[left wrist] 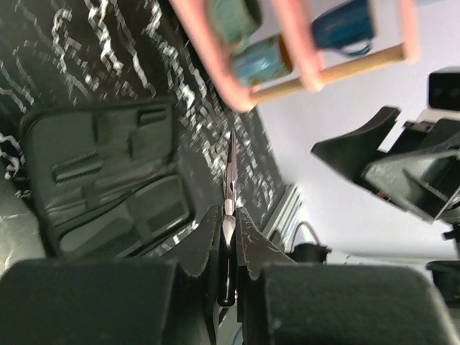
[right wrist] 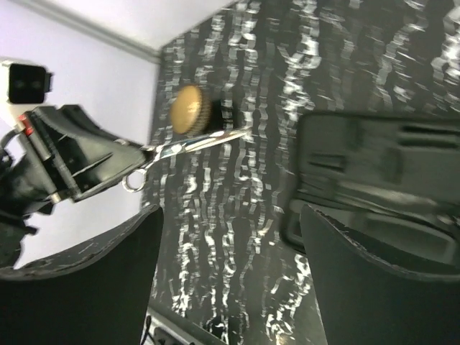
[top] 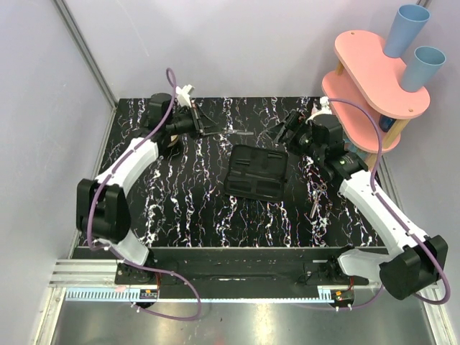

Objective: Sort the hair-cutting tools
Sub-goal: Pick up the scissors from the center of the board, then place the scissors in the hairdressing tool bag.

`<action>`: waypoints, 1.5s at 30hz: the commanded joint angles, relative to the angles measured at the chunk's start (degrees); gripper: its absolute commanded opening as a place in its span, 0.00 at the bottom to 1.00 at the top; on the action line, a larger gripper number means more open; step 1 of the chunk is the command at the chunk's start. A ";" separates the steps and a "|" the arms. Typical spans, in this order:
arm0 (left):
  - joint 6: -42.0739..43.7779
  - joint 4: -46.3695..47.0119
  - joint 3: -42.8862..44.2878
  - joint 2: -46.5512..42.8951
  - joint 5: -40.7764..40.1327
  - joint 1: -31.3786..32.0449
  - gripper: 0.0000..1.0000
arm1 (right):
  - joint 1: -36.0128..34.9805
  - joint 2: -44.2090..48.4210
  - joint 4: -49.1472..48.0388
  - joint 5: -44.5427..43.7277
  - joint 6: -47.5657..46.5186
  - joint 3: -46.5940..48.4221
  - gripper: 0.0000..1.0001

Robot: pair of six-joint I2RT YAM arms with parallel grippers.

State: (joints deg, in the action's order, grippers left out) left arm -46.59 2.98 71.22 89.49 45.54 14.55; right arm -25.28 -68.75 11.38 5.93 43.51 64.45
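Two scissors can be counted. One pair of scissors [left wrist: 231, 171] is in the left gripper [left wrist: 228, 215] near the far left corner of the counter. A second pair [top: 317, 195] lies toward the right edge, and it is hard to tell whether more lie with it. There is one black case [top: 257, 172], open at mid-counter. There is one brass bowl [right wrist: 190, 109] near the far left corner. There is one pink shelf [top: 374, 79] at the far right corner, with two tall blue cups [top: 405, 29] on top.

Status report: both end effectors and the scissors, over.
Left end effector shut on scissors. Right end effector open, empty, facing it. Another pair on table by right arm. Open black case mid-table, between them.
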 commanded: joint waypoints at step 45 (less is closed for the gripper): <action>9.07 -5.63 22.38 44.45 18.61 -4.44 0.00 | 10.07 -42.78 7.52 -11.12 -16.44 10.35 0.46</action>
State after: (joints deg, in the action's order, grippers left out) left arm -36.91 -4.32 92.23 132.46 58.22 10.39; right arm -15.57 -110.24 19.68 -3.38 28.42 72.69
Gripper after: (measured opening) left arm 0.094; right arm 0.467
